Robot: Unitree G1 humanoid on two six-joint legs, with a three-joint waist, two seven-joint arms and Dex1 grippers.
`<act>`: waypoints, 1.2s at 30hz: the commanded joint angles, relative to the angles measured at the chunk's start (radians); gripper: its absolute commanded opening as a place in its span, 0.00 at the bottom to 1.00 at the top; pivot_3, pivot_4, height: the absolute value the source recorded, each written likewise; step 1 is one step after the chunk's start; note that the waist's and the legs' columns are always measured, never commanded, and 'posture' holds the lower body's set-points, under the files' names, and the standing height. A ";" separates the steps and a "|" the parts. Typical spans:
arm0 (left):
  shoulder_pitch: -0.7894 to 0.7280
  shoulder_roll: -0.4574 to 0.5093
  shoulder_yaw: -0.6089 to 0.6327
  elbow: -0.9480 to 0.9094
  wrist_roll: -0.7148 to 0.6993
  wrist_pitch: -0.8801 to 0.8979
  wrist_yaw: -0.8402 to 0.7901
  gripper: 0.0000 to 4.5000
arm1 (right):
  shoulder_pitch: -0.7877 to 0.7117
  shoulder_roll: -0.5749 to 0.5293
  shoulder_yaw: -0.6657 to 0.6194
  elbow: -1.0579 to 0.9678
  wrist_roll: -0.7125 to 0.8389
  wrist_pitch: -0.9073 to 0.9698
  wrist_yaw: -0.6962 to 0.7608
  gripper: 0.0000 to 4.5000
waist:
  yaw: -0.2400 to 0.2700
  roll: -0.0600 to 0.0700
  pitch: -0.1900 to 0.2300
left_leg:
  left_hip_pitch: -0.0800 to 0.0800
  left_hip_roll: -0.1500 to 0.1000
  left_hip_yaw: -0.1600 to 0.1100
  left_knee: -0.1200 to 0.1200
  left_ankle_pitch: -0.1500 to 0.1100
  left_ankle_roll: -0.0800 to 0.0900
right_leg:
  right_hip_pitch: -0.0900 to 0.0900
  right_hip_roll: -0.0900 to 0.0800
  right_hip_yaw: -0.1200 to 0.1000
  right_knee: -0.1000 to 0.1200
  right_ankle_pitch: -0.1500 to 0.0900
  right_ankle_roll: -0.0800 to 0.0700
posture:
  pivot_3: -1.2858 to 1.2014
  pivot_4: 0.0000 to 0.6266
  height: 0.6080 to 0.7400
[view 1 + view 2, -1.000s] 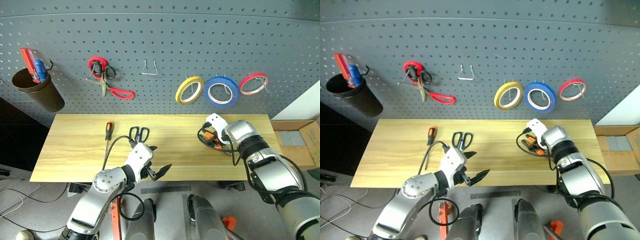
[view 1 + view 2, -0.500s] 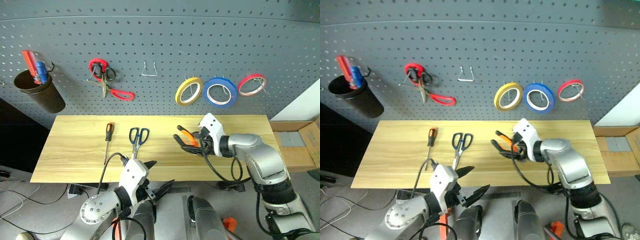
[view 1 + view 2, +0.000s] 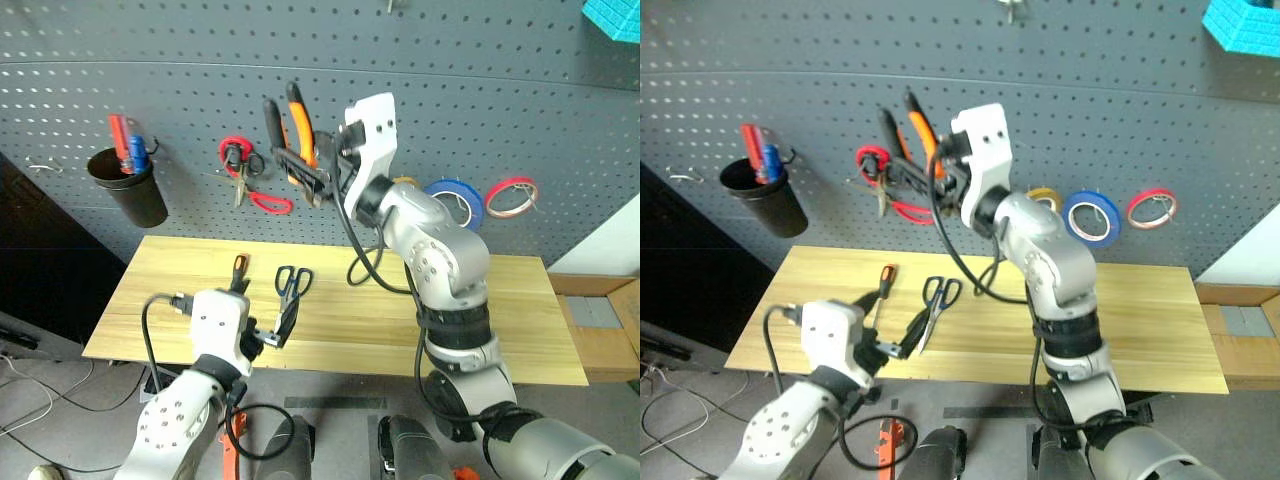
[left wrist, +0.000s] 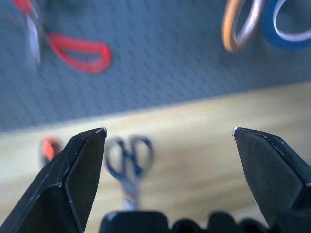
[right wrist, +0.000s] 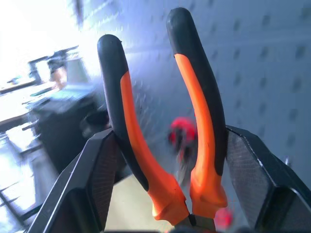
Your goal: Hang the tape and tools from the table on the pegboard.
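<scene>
The left gripper (image 3: 278, 330) hangs over the table's (image 3: 520, 330) near edge, fingers spread wide and holding nothing. Farther in, towards the table's left end, lie the dark-handled scissors (image 3: 290, 285) and the screwdriver (image 3: 239, 268). Above the table, the right gripper (image 3: 322, 172) grips the pliers (image 3: 297, 128), handles upward, in front of the pegboard (image 3: 480, 110). The yellow tape (image 3: 1042, 197) hangs on the pegboard, partly hidden by the right arm.
</scene>
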 commanded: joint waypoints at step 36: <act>-0.471 -0.001 -0.023 0.588 0.098 -0.226 -0.054 1.00 | -0.012 -0.005 0.028 0.563 -0.141 -0.486 -0.116 0.99 | -0.011 -0.001 -0.014 | 0.004 0.001 0.002 0.000 0.001 -0.001 | 0.001 0.002 0.003 0.003 0.003 -0.002 | 0.57 0.25 1.00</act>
